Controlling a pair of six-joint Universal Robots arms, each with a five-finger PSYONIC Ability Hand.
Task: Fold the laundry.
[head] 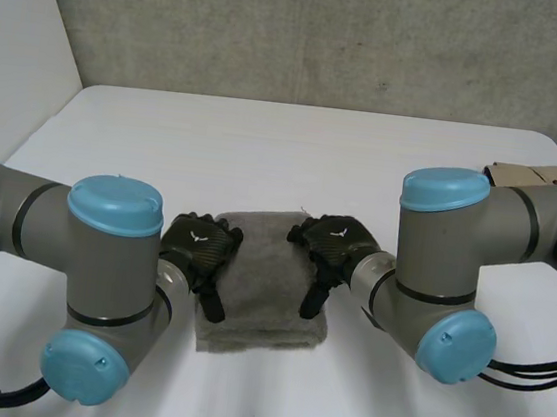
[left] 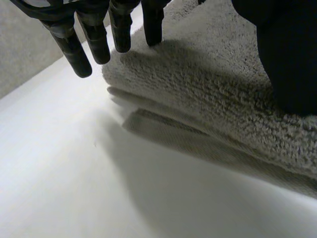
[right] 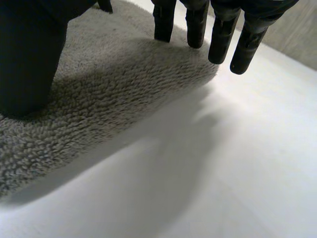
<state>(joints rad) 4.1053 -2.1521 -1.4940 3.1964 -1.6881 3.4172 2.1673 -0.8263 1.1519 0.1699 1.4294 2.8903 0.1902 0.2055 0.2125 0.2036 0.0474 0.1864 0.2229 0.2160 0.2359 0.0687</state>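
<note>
Since the left hand and right hand rest straight-fingered, gripping nothing, on the grey towel, sliding off might drag its folds open.

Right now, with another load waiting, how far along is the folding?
Done: the grey towel lies as a compact rectangle, stacked layers showing along one edge. In hand: the left hand and right hand sit at its opposite side edges, fingers straight, pinching nothing. Left: maybe a final fold or smoothing, then pulling the hands away.
</note>
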